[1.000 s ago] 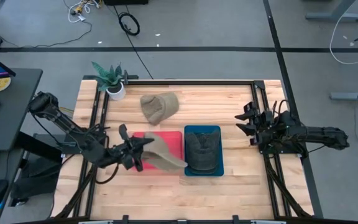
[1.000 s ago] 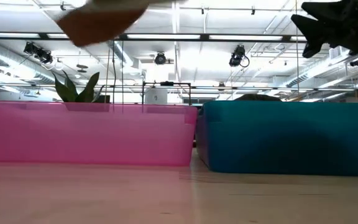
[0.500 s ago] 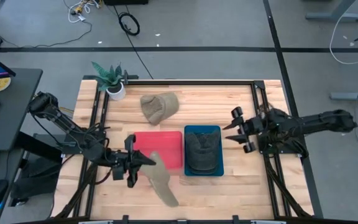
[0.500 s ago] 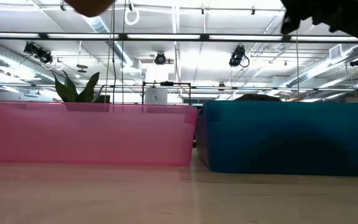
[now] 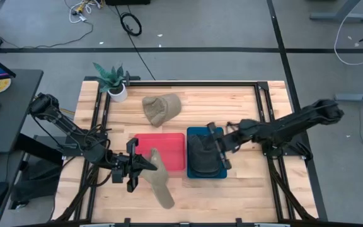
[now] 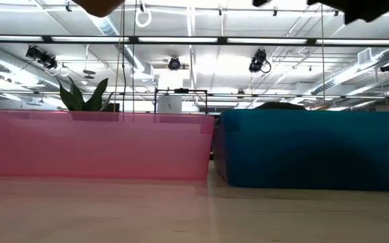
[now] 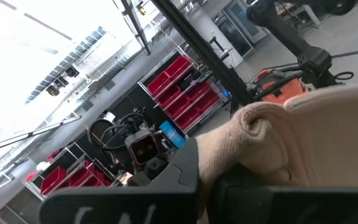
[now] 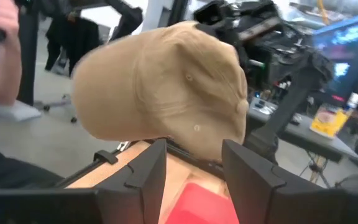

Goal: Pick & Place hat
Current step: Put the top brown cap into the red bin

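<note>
A tan hat (image 5: 159, 183) is held up by my left gripper (image 5: 142, 165), which is shut on it near the table's near edge, in front of the pink bin (image 5: 169, 145). In the low view only the hat's lower edge (image 6: 100, 5) shows, high above the bins. My right gripper (image 5: 217, 148) is open and hovers over the blue bin (image 5: 197, 176), where a dark grey hat (image 5: 201, 148) lies. In the right wrist view the tan hat's crown (image 8: 166, 87) fills the space ahead of the open fingers (image 8: 145, 177). My left gripper pinches a bunched fold of the tan hat's cloth (image 7: 260, 127) at the hat's end nearest the table's left side. The fingers come at it about level from the left. The hat is lifted clear, stretching away from the fingers toward the near right.
A second tan hat (image 5: 161, 107) lies on the table behind the pink bin. A potted plant (image 5: 112, 81) stands at the far left corner. The pink bin (image 6: 93, 145) and blue bin (image 6: 316, 148) stand side by side mid-table. Black frame rails run along both sides.
My left gripper moved a little toward the near edge and turned, swinging the tan hat from over the pink bin to the near side of it. My right arm reached toward the table's left, from the right rail to above the blue bin.
</note>
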Controlling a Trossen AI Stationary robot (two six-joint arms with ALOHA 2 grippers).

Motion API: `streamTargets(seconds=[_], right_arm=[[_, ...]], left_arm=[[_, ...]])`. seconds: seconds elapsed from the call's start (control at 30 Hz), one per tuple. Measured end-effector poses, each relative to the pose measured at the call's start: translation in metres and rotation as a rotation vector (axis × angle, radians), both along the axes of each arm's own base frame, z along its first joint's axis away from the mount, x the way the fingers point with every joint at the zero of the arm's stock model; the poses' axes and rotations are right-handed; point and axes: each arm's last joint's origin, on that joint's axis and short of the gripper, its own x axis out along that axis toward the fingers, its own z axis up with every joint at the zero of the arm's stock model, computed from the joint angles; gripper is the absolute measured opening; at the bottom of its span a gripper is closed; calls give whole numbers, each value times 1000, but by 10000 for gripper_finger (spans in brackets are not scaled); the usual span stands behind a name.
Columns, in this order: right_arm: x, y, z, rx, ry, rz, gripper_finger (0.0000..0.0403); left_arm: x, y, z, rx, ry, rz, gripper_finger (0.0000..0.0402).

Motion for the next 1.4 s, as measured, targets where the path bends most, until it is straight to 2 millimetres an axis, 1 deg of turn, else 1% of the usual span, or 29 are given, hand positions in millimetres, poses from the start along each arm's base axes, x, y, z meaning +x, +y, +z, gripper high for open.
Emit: streamTargets(seconds=[0.23,0.43,0.5,0.67,1.0,1.17,1.27,1.33,1.4], right_arm=[[44,14,-1,-20,21,12,160],[82,31,-13,-35,52,43,160],[93,38,-17,-37,54,85,160],[110,49,-15,-37,-2,131,160],[138,75,-30,-39,17,228,160],[151,85,-31,-3,21,239,158],[155,87,-31,12,24,245,137],[155,87,-31,14,26,246,101],[155,87,-31,9,29,246,48]], left_arm=[[-1,-1,0,-5,-4,-25,3],[-1,-1,0,-4,-4,-30,3],[-1,-1,0,-4,-5,-30,3],[-1,-1,0,-7,-4,-30,3],[0,-1,0,-14,-2,-30,3],[1,1,0,-17,0,-19,3],[2,2,-1,-16,6,-13,3],[2,2,-1,-11,14,-12,3],[2,3,-2,-10,20,1,3]])
